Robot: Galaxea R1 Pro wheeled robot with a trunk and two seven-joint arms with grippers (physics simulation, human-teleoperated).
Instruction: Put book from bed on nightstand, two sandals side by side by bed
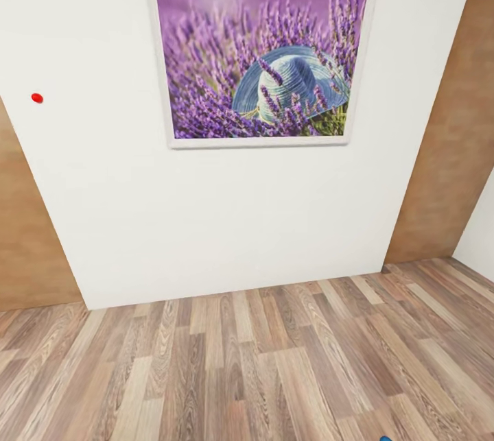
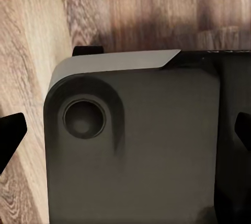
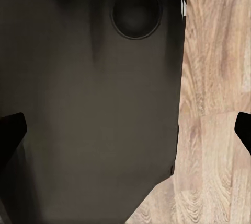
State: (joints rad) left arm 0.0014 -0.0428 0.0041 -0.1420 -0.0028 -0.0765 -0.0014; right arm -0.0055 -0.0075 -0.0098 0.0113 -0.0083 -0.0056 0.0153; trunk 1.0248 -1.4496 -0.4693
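Head view: white wall (image 1: 226, 221) with framed lavender-and-hat picture (image 1: 259, 57), small red dot (image 1: 37, 97) on the wall, wood-plank floor (image 1: 261, 365). A blue speck (image 1: 385, 438) at the bottom edge, possibly a sandal, too small to tell. Left end effector (image 2: 125, 132) and right end effector (image 3: 125, 130): fingertips wide apart, holding nothing, dark robot base (image 2: 136, 151) below over floor.

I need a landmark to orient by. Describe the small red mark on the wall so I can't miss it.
Start at the white wall facing the robot, which carries a framed lavender picture. Look left of that frame, about level with its lower half: the red dot sits alone on bare white, the only red thing there.
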